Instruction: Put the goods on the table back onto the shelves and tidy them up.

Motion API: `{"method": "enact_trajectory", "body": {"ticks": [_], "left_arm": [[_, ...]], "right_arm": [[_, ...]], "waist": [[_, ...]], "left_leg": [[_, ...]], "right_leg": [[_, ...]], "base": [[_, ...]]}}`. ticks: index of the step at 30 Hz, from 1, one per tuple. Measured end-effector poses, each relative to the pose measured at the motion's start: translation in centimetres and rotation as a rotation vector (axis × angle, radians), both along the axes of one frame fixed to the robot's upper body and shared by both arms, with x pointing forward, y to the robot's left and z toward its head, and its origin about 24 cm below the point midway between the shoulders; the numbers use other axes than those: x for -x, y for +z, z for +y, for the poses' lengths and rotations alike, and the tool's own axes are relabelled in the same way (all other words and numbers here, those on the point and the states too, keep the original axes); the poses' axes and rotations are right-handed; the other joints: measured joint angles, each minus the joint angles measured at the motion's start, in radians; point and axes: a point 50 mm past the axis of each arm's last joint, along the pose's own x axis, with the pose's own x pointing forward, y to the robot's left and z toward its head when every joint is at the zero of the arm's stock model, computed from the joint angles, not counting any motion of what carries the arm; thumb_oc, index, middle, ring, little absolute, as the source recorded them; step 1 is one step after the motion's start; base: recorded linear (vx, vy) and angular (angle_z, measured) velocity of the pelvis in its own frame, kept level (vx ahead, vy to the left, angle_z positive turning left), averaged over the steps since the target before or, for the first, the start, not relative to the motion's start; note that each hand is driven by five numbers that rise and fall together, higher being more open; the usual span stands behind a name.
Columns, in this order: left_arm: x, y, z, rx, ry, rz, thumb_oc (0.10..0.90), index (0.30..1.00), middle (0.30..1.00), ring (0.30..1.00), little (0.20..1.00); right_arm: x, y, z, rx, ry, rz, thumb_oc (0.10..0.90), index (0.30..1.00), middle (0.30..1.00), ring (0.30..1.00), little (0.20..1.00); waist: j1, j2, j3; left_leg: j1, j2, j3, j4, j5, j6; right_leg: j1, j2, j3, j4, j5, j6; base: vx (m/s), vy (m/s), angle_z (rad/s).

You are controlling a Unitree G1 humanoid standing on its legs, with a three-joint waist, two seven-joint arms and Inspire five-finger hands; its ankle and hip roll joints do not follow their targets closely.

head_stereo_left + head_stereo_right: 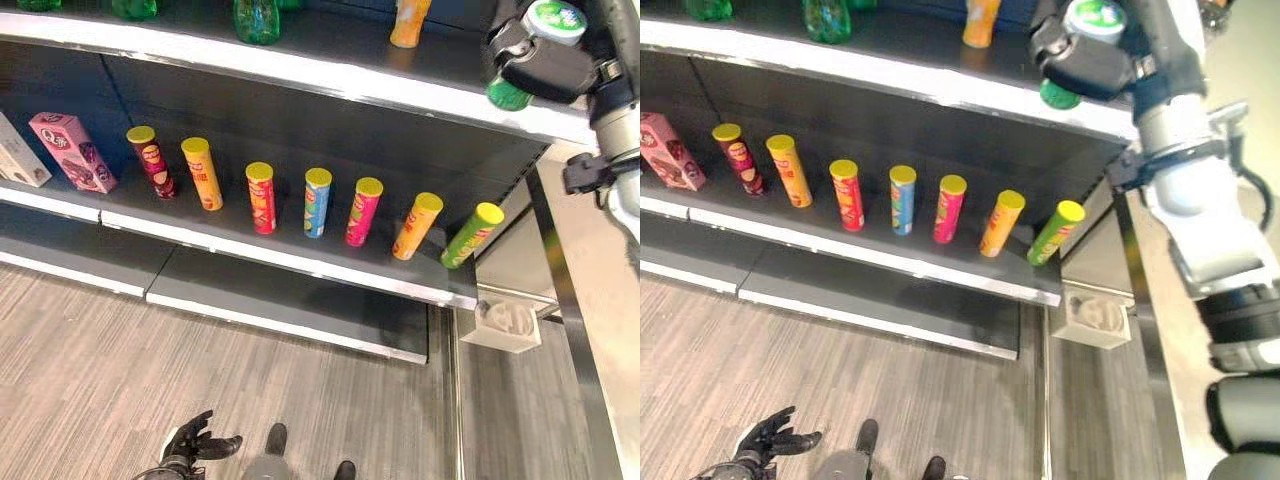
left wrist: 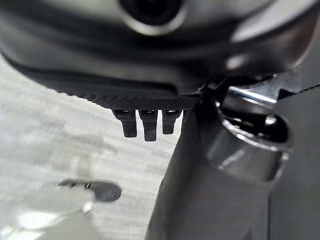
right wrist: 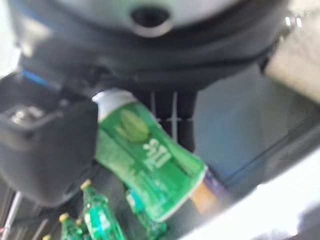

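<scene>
My right hand (image 1: 555,65) is raised at the right end of the upper shelf (image 1: 300,75), shut on a green bottle (image 3: 145,155) with a white cap. The bottle's green end (image 1: 508,95) sticks out below the hand, just above the shelf's front edge. The right wrist view shows the bottle lying tilted across the palm, with several green bottles (image 3: 97,217) on the shelf beyond it. My left hand (image 1: 195,442) hangs low over the floor, its fingers (image 2: 145,125) relaxed and holding nothing.
The upper shelf holds green bottles (image 1: 257,20) and an orange bottle (image 1: 410,22). On the middle shelf stand a row of several chip tubes (image 1: 317,202), a pink box (image 1: 72,152) and a white box (image 1: 15,155). A metal post (image 1: 570,300) rises at the right.
</scene>
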Motion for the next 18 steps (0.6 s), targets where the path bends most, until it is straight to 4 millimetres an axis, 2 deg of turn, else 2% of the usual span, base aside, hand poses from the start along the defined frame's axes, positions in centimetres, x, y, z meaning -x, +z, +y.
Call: {"method": "enact_trajectory", "body": {"ticks": [1, 2, 3, 5, 6, 7, 8, 10, 11, 12, 13, 14, 15, 16, 18], "left_arm": [[-0.2, -0.1, -0.4, 0.014, 0.004, -0.004, 0.8, 0.9, 0.9, 0.9, 0.9], [0.0, -0.2, -0.5, 0.027, 0.016, -0.001, 0.8, 0.9, 0.9, 0.9, 0.9], [0.4, -0.2, -0.3, 0.029, 0.039, 0.001, 0.8, 0.9, 0.9, 0.9, 0.9], [0.5, 0.1, 0.8, -0.001, 0.043, 0.003, 0.8, 0.9, 0.9, 0.9, 0.9], [0.3, 0.4, 1.3, -0.022, 0.027, 0.002, 0.8, 0.9, 0.9, 0.9, 0.9], [0.2, 0.4, 1.5, -0.028, 0.021, 0.002, 0.8, 0.9, 0.9, 0.9, 0.9], [0.3, 0.3, 1.1, -0.017, 0.017, 0.006, 0.8, 0.9, 0.9, 0.9, 0.9], [0.5, -0.5, -0.9, 0.027, -0.014, 0.02, 0.8, 0.9, 0.9, 0.9, 0.9], [0.4, -0.8, -2.3, 0.055, -0.052, 0.027, 0.8, 0.9, 0.9, 0.9, 0.9], [0.2, -0.8, -2.5, 0.048, -0.075, 0.029, 0.8, 0.9, 0.9, 0.9, 0.9], [-0.3, -0.6, -2.4, 0.035, -0.09, 0.013, 0.8, 0.9, 0.9, 0.9, 0.9], [-0.7, -0.4, -2.0, 0.023, -0.089, 0.003, 0.8, 0.9, 0.9, 0.9, 0.9], [-1.2, 0.0, -1.3, 0.001, -0.083, -0.01, 0.8, 0.9, 0.9, 0.9, 0.9], [-1.6, 0.3, -0.7, -0.019, -0.084, -0.02, 0.8, 0.9, 0.9, 0.9, 0.9], [-1.8, 1.0, 1.1, -0.06, -0.046, -0.036, 0.8, 0.9, 0.9, 0.9, 0.9]], "right_arm": [[0.2, 0.5, -0.1, 0.008, -0.006, -0.013, 0.4, 0.3, 0.3, 0.3, 0.3], [0.3, 0.7, 0.1, 0.004, 0.002, -0.023, 0.4, 0.3, 0.3, 0.3, 0.3], [0.4, 1.0, 0.3, 0.006, 0.013, -0.032, 0.4, 0.3, 0.3, 0.3, 0.3], [0.6, 1.9, 0.6, -0.001, 0.026, -0.064, 0.4, 0.3, 0.3, 0.3, 0.3], [0.6, 2.1, 0.6, -0.009, 0.025, -0.073, 0.4, 0.3, 0.3, 0.3, 0.3], [0.7, 2.2, 0.6, -0.012, 0.025, -0.078, 0.4, 0.3, 0.3, 0.3, 0.3], [0.6, 2.2, 0.6, -0.013, 0.026, -0.077, 0.4, 0.3, 0.3, 0.3, 0.3], [1.1, 2.1, -0.1, -0.008, 0.002, -0.077, 0.4, 0.3, 0.3, 0.3, 0.3], [1.8, 1.6, -0.9, -0.033, -0.016, -0.09, 0.4, 0.3, 0.3, 0.3, 0.3], [1.7, 1.5, -0.9, -0.042, -0.019, -0.084, 0.4, 0.3, 0.3, 0.3, 0.3], [1.5, 1.3, -0.7, -0.055, -0.011, -0.084, 0.4, 0.3, 0.3, 0.3, 0.3], [1.4, 1.2, -0.6, -0.058, -0.007, -0.082, 0.4, 0.3, 0.3, 0.3, 0.3], [1.3, 1.1, -0.6, -0.06, -0.007, -0.079, 0.4, 0.3, 0.3, 0.3, 0.3], [1.3, 1.1, -0.6, -0.062, -0.005, -0.079, 0.4, 0.3, 0.3, 0.3, 0.3], [0.7, 0.6, 0.3, -0.095, 0.027, -0.08, 0.4, 0.3, 0.3, 0.3, 0.3]], "waist": [[0.002, -0.013, 0.012], [0.004, -0.027, 0.022], [0.003, -0.035, 0.026], [-0.002, -0.027, 0.025], [-0.007, -0.017, 0.022], [-0.019, -0.007, 0.017], [-0.025, 0.005, 0.011], [-0.036, 0.055, -0.008], [-0.067, 0.065, -0.021], [-0.081, 0.051, -0.02], [-0.069, 0.032, -0.02], [-0.062, 0.027, -0.021], [-0.053, 0.022, -0.022], [-0.038, 0.02, -0.022], [-0.01, 0.017, -0.022]], "left_leg": [[-0.021, -0.003, -0.001, 0.037, 0.002, -0.023], [-0.04, 0.005, 0.007, 0.085, -0.031, -0.036], [-0.037, 0.042, 0.007, 0.087, -0.052, -0.046], [-0.021, 0.155, -0.001, 0.024, -0.05, -0.073], [0.003, 0.211, -0.012, -0.048, -0.035, -0.098], [0.022, 0.249, -0.025, -0.113, -0.03, -0.106], [0.059, 0.263, -0.025, -0.189, -0.019, -0.123], [0.108, 0.227, -0.019, -0.21, 0.002, -0.121], [0.12, 0.146, -0.012, -0.209, 0.024, -0.083], [0.122, 0.106, -0.006, -0.211, 0.028, -0.059], [0.127, 0.047, 0.032, -0.209, 0.017, -0.028], [0.126, 0.022, 0.044, -0.204, 0.006, -0.005], [0.127, -0.003, 0.057, -0.201, 0.001, 0.006], [0.127, -0.019, 0.069, -0.198, -0.008, 0.023], [0.134, -0.025, 0.108, -0.201, -0.011, 0.03]], "right_leg": [[0.004, -0.017, -0.003, -0.014, 0.015, -0.017], [0.027, -0.021, -0.007, -0.053, 0.037, -0.02], [0.052, -0.02, -0.006, -0.1, 0.059, -0.018], [0.065, -0.009, -0.002, -0.132, 0.072, -0.013], [0.069, -0.006, -0.001, -0.135, 0.073, -0.005], [0.071, -0.007, -0.002, -0.135, 0.07, 0.007], [0.075, -0.021, 0.001, -0.136, 0.071, 0.027], [0.086, -0.045, 0.005, -0.131, 0.072, 0.074], [0.088, -0.11, -0.02, -0.106, 0.057, 0.113], [0.076, -0.143, -0.01, -0.087, 0.062, 0.12], [0.032, -0.214, 0.018, -0.042, 0.077, 0.141], [0.029, -0.244, 0.022, -0.049, 0.104, 0.16], [0.019, -0.269, 0.022, -0.047, 0.122, 0.158], [0.009, -0.28, 0.018, -0.046, 0.15, 0.167], [-0.024, -0.305, -0.021, -0.016, 0.167, 0.182]], "base": [[0.12, 0.225, 0.05], [0.12, 0.227, -0.08], [0.1, 0.263, -0.07], [0.13, 0.302, 0.02], [0.19, 0.355, 0.13], [0.14, 0.241, 0.09], [0.17, 0.44, -0.04], [0.13, 0.568, 0.01], [0.05, 0.413, 0.3], [0.01, 0.416, 0.04], [-0.03, 0.175, -0.36], [-0.06, 0.283, -0.48], [-0.05, 0.185, -0.32], [-0.04, 0.117, -0.37], [-0.01, 0.077, -0.37]]}}
